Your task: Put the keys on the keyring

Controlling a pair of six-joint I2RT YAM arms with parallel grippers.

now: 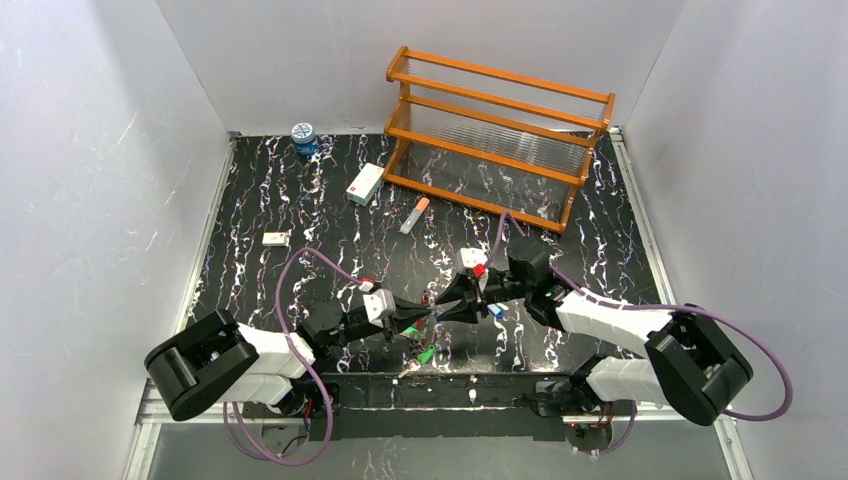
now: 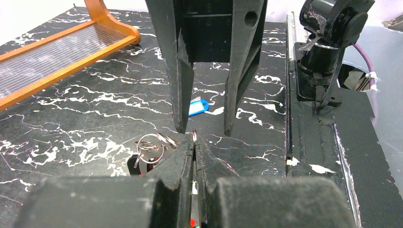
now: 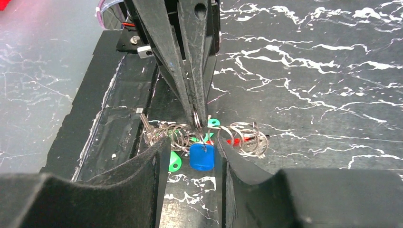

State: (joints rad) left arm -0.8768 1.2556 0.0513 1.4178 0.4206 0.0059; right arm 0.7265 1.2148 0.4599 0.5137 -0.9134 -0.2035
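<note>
My left gripper [image 1: 424, 319] is shut on a thin silvery ring; its tip sticks out between the fingertips [image 2: 194, 136]. The right wrist view shows those shut fingers [image 3: 196, 118] coming down onto a tangle of wire rings [image 3: 246, 137] with a red part [image 3: 234, 141] and green key heads [image 3: 175, 161]. My right gripper [image 1: 441, 309] is open and faces the left one tip to tip. A blue key head [image 3: 202, 156] shows between its open fingers; another blue tag shows in the left wrist view [image 2: 197, 107] and the top view [image 1: 495, 311]. More green keys [image 1: 427, 353] lie below the grippers.
An orange wooden rack [image 1: 495, 135] stands at the back right. An orange-and-white tube [image 1: 414, 215], a small white box [image 1: 365, 184], a blue-lidded jar [image 1: 303, 138] and a small white tag [image 1: 276, 238] lie farther back. The table's raised front edge [image 1: 470, 390] is close in front of the keys.
</note>
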